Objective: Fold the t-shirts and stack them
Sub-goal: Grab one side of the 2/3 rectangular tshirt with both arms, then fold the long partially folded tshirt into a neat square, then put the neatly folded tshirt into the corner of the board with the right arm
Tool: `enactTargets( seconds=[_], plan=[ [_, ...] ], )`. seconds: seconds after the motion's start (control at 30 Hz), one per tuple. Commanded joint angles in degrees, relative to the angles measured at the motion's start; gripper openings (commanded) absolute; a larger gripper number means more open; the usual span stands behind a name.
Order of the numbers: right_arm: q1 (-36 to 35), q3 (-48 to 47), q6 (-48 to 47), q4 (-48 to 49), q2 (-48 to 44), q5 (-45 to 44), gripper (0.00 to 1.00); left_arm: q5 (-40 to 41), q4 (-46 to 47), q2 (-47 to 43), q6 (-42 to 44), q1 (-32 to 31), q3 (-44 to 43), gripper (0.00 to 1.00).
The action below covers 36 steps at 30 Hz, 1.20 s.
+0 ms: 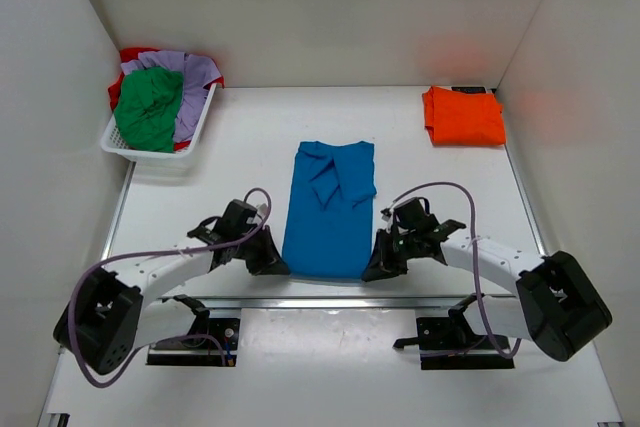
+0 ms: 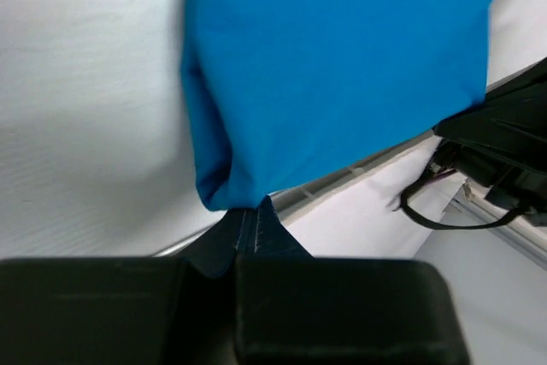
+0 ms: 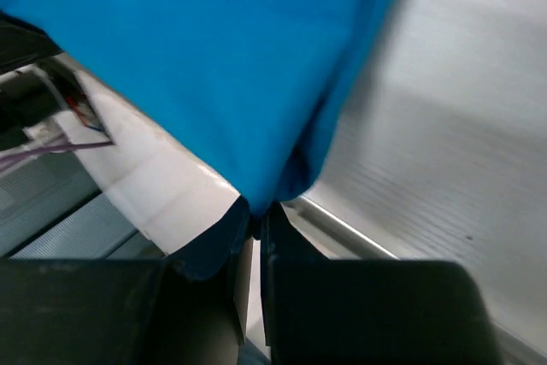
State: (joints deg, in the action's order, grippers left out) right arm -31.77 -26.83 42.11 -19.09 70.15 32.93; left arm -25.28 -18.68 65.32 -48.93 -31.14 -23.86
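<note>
Lying mid-counter, the blue tee is folded into a strip, its near corners pinched in the clenched left jaws and right jaws. A green tee, lavender tee and red tee are heaped in the basket; the orange tee is folded far right.

The bright blue t-shirt is one plain solid colour with no print and lies at the middle of the white table's near edge. The orange t-shirt, equally plain, is at the far right corner. At the far left corner, the white slatted basket shows a green t-shirt, a lavender t-shirt and a red t-shirt. The left pincer and right pincer are black. The left arm and right arm are white with black joints, and their cables are mauve.
</note>
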Motion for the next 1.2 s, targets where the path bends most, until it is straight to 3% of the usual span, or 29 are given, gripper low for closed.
enactTargets(
  seconds=[0.0, 0.13, 0.27, 0.43, 0.47, 0.5, 0.57, 0.63, 0.67, 0.73, 0.97, 1.17],
  plan=[
    [1.87, -6.03, 0.35, -2.52, -1.16, 0.9, 0.0, 0.05, -3.99, 2.52, 2.77, 1.6, -9.51, 0.0],
    [8.64, -15.5, -3.77, -4.02, 2.52, 3.01, 0.0, -2.14, -3.83, 9.88, 5.33, 8.0, -20.23, 0.0],
    [17.33, -29.29, -8.35, -5.69, 14.62, 4.86, 0.0, -4.43, -1.19, 21.93, 6.74, 14.16, -33.07, 0.0],
    [23.06, -51.86, -14.67, -10.6, 32.37, 3.9, 0.0, -3.64, -2.85, 45.81, 7.45, 16.89, -62.82, 0.0],
    [24.11, -57.66, -15.21, -11.31, 37.55, 3.2, 0.04, -3.9, -3.03, 48.3, 7.36, 17.16, -66.46, 0.01],
    [24.73, -60.77, -15.82, -13.15, 39.52, 2.41, 0.15, -4.69, -4.08, 53.72, 7.35, 17.77, -73.46, 0.07],
    [25.09, -68.85, -17.32, -15.0, 46.54, 0.83, 0.21, -5.22, -4.17, 60.17, 6.4, 17.95, -82.2, 0.38],
    [25.27, -72.65, -18.63, -17.02, 49.64, -1.28, 0.48, -6.88, -5.75, 65.88, 5.34, 18.48, -89.93, 0.43],
    [25.18, -74.14, -19.16, -18.25, 51.12, -2.68, 0.54, -7.93, -5.67, 67.29, 5.33, 18.57, -91.18, 0.43],
    [24.83, -73.37, -19.69, -17.83, 51.14, -4.01, 0.66, -9.08, -5.5, 67.05, 5.42, 18.83, -89.36, 0.43],
    [23.25, -60.1, -16.8, -8.6, 48.77, -1.29, 0.73, -11.46, 10.66, 50.81, 1.12, 21.64, -58.11, 0.41],
    [19.03, -67.46, -18.9, -12.61, 57.54, -2.25, 0.74, -12.95, 14.71, 38.94, 0.41, 23.4, -41.56, 0.38]
  ],
)
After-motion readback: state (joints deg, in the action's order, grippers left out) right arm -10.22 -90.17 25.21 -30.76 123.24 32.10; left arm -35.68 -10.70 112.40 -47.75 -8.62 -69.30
